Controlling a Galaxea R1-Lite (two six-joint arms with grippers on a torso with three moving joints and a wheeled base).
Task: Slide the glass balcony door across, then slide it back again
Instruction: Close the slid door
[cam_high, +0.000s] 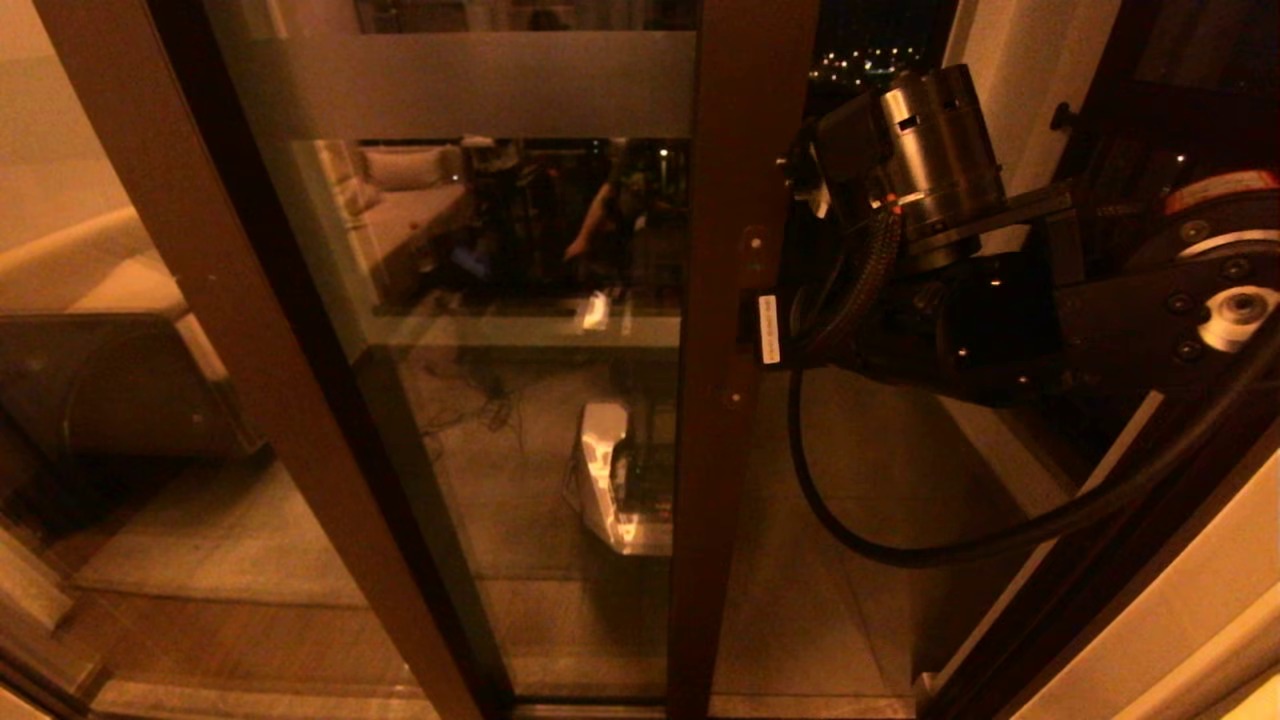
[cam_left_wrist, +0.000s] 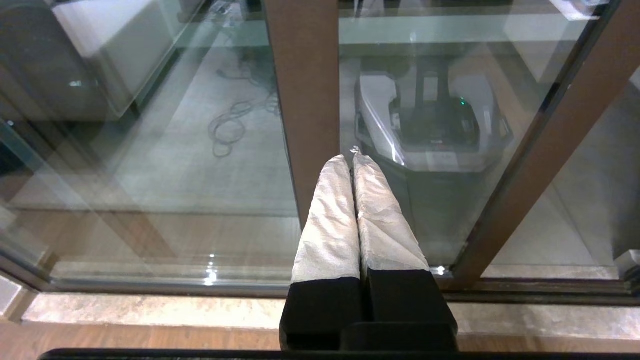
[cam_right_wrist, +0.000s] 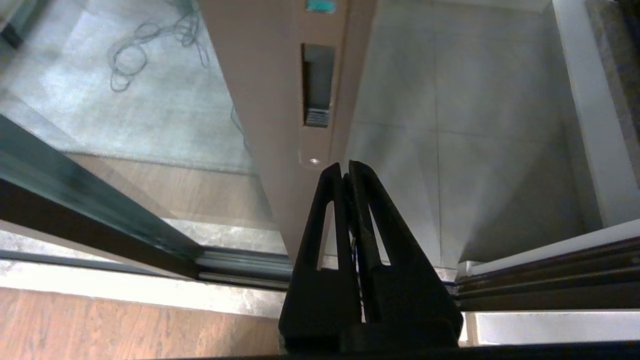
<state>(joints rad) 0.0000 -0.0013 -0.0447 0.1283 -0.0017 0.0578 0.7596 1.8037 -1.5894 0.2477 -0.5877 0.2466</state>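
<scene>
The tall glass balcony door (cam_high: 520, 330), a reflective pane in a dark brown frame with a broad frosted band near the top and a thinner strip at mid-height, fills the middle of the head view, its brown vertical edge stile (cam_high: 735, 360) running from 12 o'clock to 6 o'clock. To the stile's 3 o'clock side the doorway stands open onto the grey tiled balcony floor (cam_high: 860, 500). There the right arm (cam_high: 1000, 260) reaches in from 3 o'clock, its silver cylindrical wrist joint (cam_high: 935, 150) and a looping black cable (cam_high: 880, 540) hiding its fingers from the head camera. Only the right wrist view shows the right pincer (cam_right_wrist: 346, 167): its 2 black slotted fingers (cam_right_wrist: 325, 225) are pressed together, gripping nothing, their tips just beside the stile and near the recessed rectangular pull slot (cam_right_wrist: 317, 85), which the head view does not make out; whether they touch the frame I cannot tell. The left pincer (cam_left_wrist: 352, 159) appears in the left wrist view alone, its 2 fingers wrapped in white tape (cam_left_wrist: 330, 225), closed on nothing, pointing toward a brown frame post (cam_left_wrist: 305, 100) and the glass beside it.
</scene>
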